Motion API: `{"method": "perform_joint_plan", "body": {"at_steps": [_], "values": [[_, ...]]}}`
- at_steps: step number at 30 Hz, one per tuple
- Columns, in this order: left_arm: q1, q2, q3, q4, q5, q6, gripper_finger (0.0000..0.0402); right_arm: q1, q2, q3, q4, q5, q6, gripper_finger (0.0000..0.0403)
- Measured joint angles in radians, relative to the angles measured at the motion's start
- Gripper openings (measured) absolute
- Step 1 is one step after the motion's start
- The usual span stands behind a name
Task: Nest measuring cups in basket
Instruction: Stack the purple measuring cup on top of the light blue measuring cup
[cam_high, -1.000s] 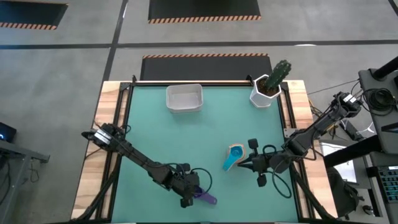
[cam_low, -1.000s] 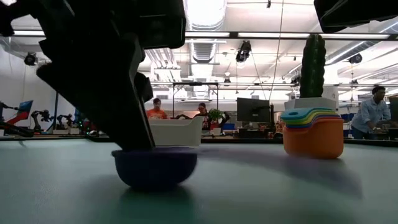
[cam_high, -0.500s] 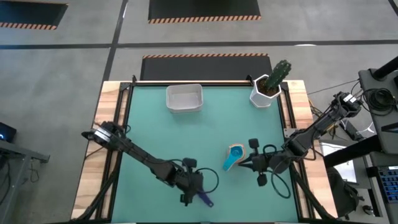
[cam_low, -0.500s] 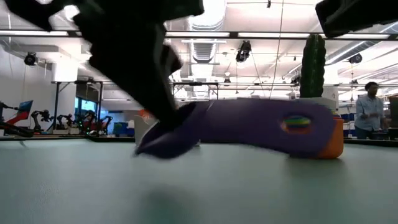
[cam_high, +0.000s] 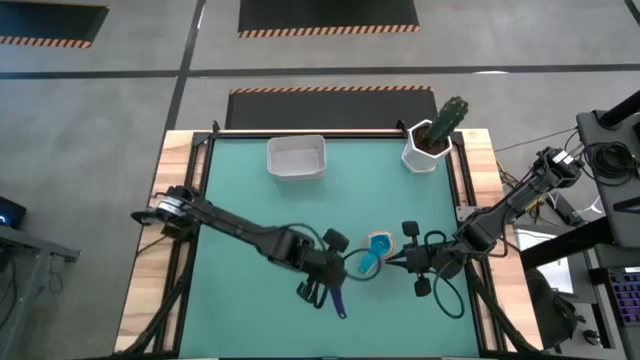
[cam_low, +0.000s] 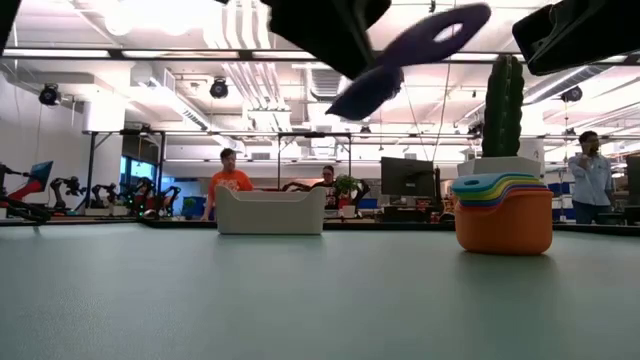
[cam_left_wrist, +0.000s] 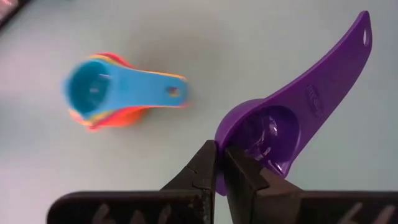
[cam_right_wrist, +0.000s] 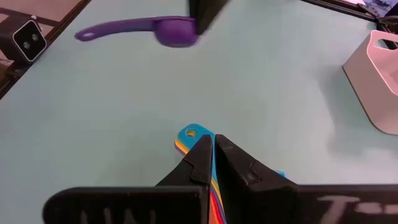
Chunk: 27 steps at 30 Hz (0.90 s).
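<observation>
Purple cup (cam_left_wrist: 273, 134), blue-topped rainbow stack (cam_left_wrist: 99, 93), white basket (cam_high: 296, 157).

I work in a robotics lab: beyond my green-topped table (cam_low: 150, 290) stand desks with monitors (cam_low: 408, 180), seated people (cam_low: 229, 182), exposed ceiling ducts (cam_low: 250, 85), and another robot arm (cam_low: 25, 185) far behind it.

two dark jointed arms (cam_high: 240, 232) trailing looped black cables (cam_high: 455, 290)
</observation>
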Motion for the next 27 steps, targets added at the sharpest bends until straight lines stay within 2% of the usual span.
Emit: {"method": "perform_joint_plan", "body": {"at_steps": [5,11,16,22,27], "values": [[0.087,0.0,0.028,0.019,0.0,0.104,0.0001,0.001,-0.007,-0.002,-0.002,0.0,0.0,0.0009],[0.181,0.0,0.03,0.137,0.006,0.168,0.0001,0.006,-0.053,-0.003,-0.043,0.0,0.023,0.0009],[0.242,0.0,0.03,0.22,0.112,0.169,0.0001,0.023,-0.101,-0.021,-0.046,0.001,0.026,0.0009],[0.276,0.001,0.028,0.284,0.134,0.166,0.0001,0.035,-0.152,-0.054,-0.029,0.0,0.026,0.0009],[0.285,0.035,0.028,0.332,0.194,0.168,0.0001,0.035,-0.178,-0.071,-0.028,0.001,0.036,0.0009]]}}
